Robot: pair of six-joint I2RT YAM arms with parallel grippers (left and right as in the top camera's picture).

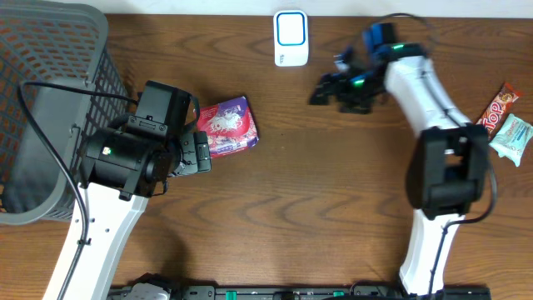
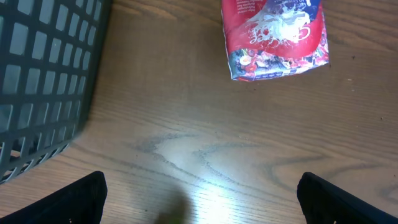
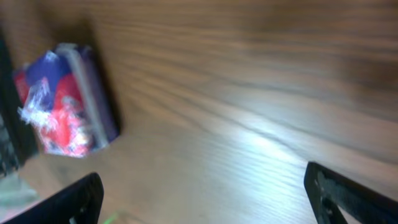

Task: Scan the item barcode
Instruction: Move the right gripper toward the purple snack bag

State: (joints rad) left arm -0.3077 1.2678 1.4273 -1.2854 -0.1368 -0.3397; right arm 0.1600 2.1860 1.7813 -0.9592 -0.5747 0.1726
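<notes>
White links, boxy black joints. A black cable (image 1: 82, 208) loops off the left arm (image 1: 96, 237); the right arm (image 1: 425, 92) shows blue fittings, green lights, a black hand (image 1: 321, 90).

Red packet (image 2: 273, 37) lies beyond the wide-spread tool (image 2: 199, 190), basket (image 2: 43, 81) left.

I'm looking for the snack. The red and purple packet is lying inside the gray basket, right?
Not quite. The red and purple packet is lying on the wooden table, outside the gray basket and to one side of it. The overhead view shows this.
</notes>
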